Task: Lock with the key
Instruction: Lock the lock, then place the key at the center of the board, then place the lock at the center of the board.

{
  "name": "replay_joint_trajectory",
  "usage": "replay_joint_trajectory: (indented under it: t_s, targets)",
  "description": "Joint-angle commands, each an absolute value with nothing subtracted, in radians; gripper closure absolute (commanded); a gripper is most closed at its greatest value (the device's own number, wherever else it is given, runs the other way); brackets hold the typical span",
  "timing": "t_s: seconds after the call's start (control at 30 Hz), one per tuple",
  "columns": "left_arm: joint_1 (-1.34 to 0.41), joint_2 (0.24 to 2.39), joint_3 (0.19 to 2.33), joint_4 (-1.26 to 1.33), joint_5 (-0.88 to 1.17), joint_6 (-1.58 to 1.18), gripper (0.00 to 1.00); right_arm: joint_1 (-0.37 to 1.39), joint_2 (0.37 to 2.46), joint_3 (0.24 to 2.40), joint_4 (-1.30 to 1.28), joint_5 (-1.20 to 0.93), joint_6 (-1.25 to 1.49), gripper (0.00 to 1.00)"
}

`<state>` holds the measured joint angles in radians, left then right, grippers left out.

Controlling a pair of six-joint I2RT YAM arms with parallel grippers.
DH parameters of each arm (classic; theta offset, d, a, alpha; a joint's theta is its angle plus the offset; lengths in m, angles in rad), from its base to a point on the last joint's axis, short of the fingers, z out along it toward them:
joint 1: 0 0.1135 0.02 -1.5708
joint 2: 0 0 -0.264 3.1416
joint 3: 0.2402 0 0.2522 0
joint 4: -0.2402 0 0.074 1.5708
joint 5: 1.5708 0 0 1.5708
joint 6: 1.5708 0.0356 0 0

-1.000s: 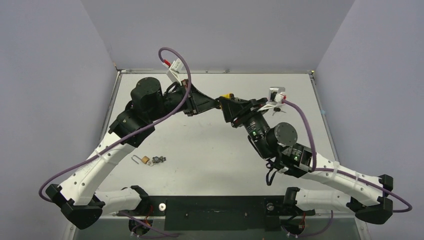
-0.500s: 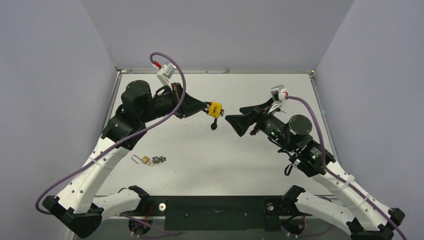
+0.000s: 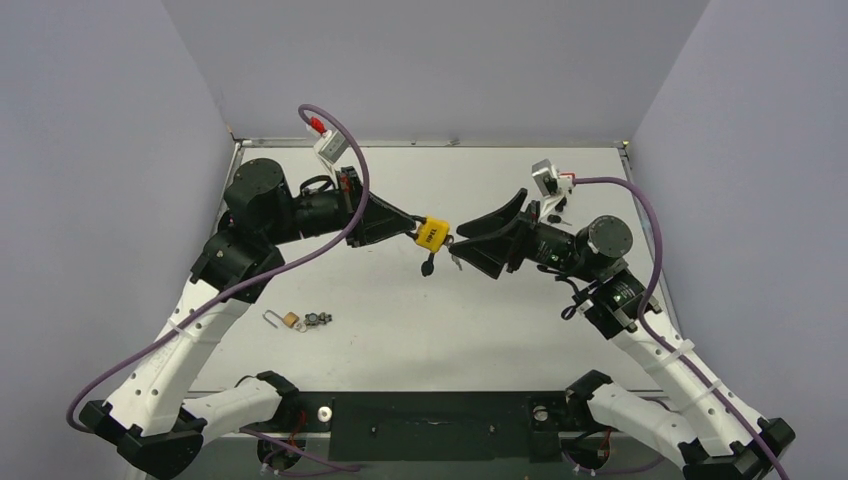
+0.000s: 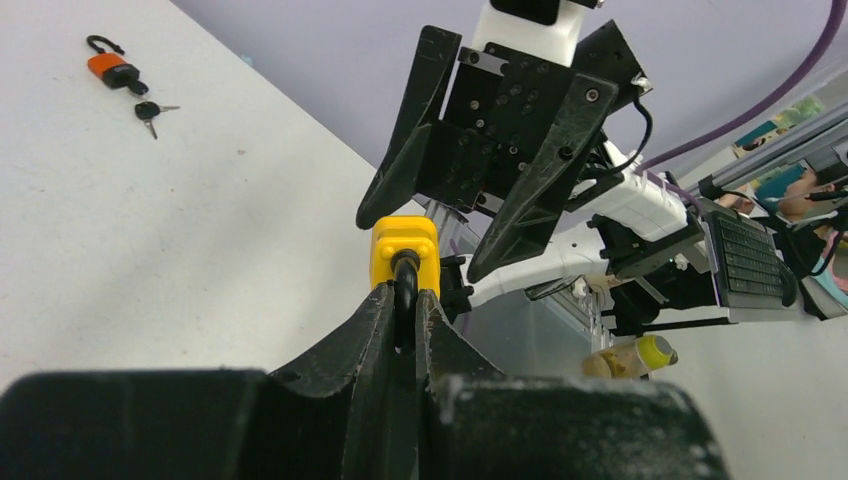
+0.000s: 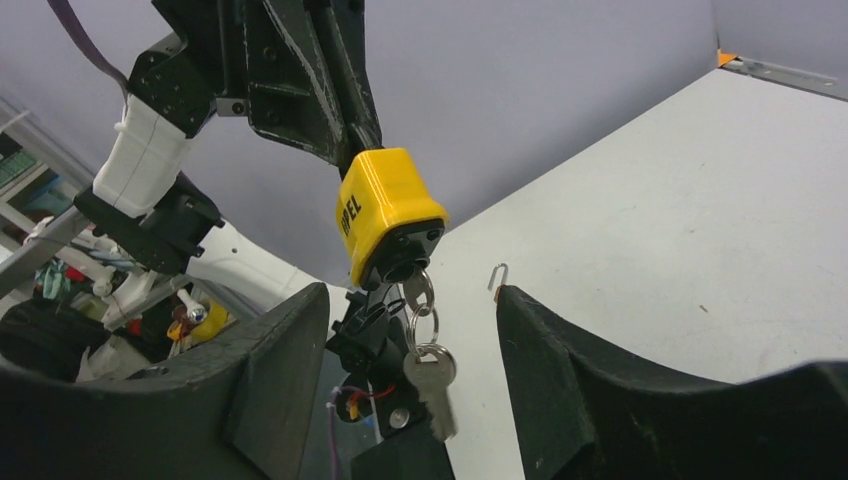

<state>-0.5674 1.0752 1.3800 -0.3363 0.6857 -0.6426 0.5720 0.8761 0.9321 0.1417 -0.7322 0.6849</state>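
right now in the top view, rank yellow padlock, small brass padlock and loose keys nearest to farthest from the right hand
1. yellow padlock, held up just ahead of the right hand.
2. loose keys, lying on the table, near left.
3. small brass padlock, just left of those keys.

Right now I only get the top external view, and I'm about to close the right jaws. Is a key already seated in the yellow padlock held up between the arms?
Observer: It looks so. In the right wrist view a metal key ring hangs from the keyway under the yellow padlock, carrying a spare silver key.
Operator: Are my right jaws on it?
Observer: No. The right gripper has its jaws open, one on each side of the hanging keys, touching neither.
Operator: How is the lock held?
Observer: The left wrist view shows the left gripper with its jaws shut on the black shackle.
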Motion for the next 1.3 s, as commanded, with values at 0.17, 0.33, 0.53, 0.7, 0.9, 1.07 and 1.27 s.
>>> replay_joint_trajectory:
  t_s: [0.17, 0.33, 0.53, 0.7, 0.9, 1.07, 1.27]
  targets:
    - [-0.559, 1.046, 1.459, -0.214, 0.752, -0.684, 1.00, 0.665, 0.902, 1.001, 0.133, -0.750, 0.607, 0.51]
    - [-0.560, 1.045, 1.469, -0.219, 0.749, -0.688, 1.00, 0.673, 0.889, 0.997, 0.100, -0.728, 0.587, 0.67]
    - [-0.555, 1.044, 1.467, -0.222, 0.748, -0.690, 1.00, 0.669, 0.875, 0.995, 0.081, -0.708, 0.580, 0.89]
    - [-0.543, 1.045, 1.464, -0.225, 0.738, -0.689, 1.00, 0.652, 0.861, 0.988, 0.063, -0.686, 0.574, 1.00]
    - [-0.462, 1.048, 1.442, -0.172, 0.763, -0.726, 1.00, 0.605, 0.824, 0.943, 0.040, -0.669, 0.560, 1.00]
    - [-0.408, 1.060, 1.421, -0.106, 0.806, -0.765, 1.00, 0.586, 0.800, 0.897, -0.012, -0.620, 0.531, 1.00]
    - [-0.396, 1.071, 1.329, -0.003, 0.769, -0.838, 1.00, 0.556, 0.806, 0.866, -0.116, -0.469, 0.519, 1.00]
